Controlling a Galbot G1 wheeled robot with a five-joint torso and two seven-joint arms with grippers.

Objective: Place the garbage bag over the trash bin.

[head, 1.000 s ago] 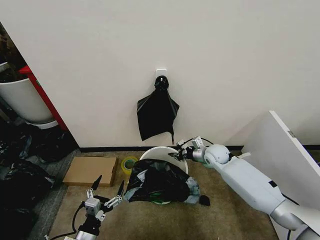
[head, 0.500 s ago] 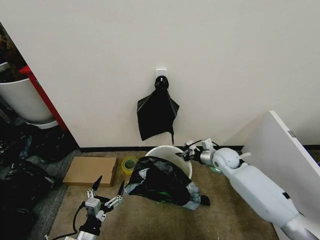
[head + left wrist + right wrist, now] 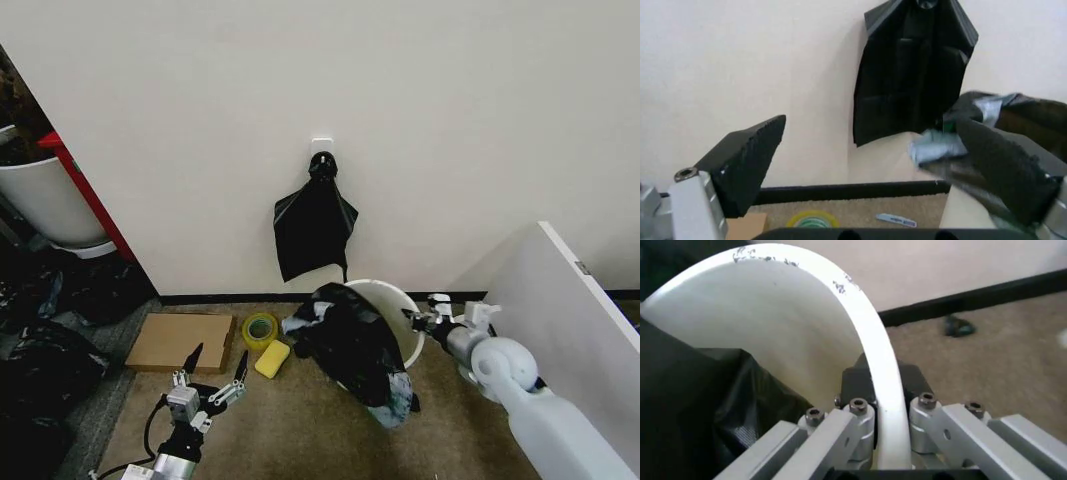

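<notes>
The trash bin (image 3: pixel 392 305), a round white bucket, stands tilted on the carpet below the wall hook. The garbage bag (image 3: pixel 352 345), black and crinkly, lies over the bin's left and front rim and sticks out past it, above the floor. My right gripper (image 3: pixel 420 320) is at the bin's right side, shut on its rim (image 3: pixel 881 370), which runs between the two fingers. In the right wrist view the garbage bag (image 3: pixel 700 405) lies over part of the bin's mouth. My left gripper (image 3: pixel 207 380) sits low at the left, open, apart from the bag (image 3: pixel 1030 112).
A black bag hangs from a white wall hook. A flat cardboard piece (image 3: pixel 180 340), a yellow tape roll (image 3: pixel 261 327) and a yellow sponge (image 3: pixel 271 359) lie left of the bin. A white board (image 3: pixel 570 320) leans at the right. A larger white tub (image 3: pixel 40 200) stands far left.
My right gripper has moved right with the rim, and the bin and bag went with it and tipped. The yellow sponge now shows. The left gripper has not moved.
</notes>
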